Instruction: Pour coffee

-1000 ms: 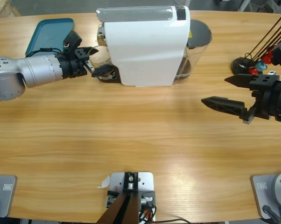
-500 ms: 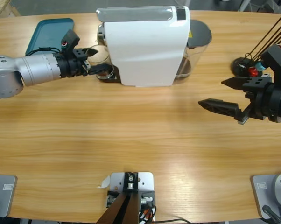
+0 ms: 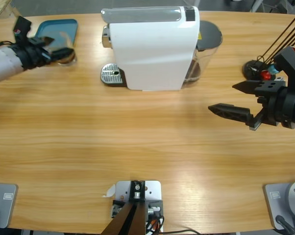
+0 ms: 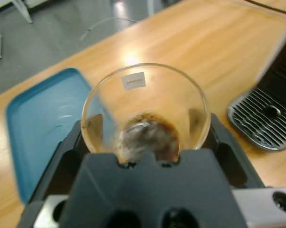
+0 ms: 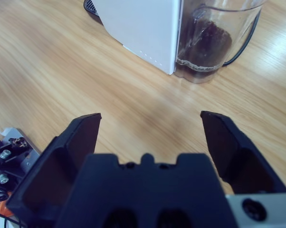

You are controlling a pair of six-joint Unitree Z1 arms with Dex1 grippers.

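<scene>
My left gripper (image 4: 147, 159) held a glass cup (image 4: 145, 111) tight, near the blue tray (image 4: 36, 128). A little coffee (image 4: 147, 135) sat inside (not poured yet). My right gripper (image 5: 152, 133) was wide open, empty.

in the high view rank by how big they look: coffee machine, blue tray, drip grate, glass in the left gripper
1. White coffee machine, largest by far.
2. Blue tray, partly hidden by the left gripper.
3. and 4. Round metal drip grate and glass: similar in size, and the glass is blurred and partly covered, so unranked.
</scene>
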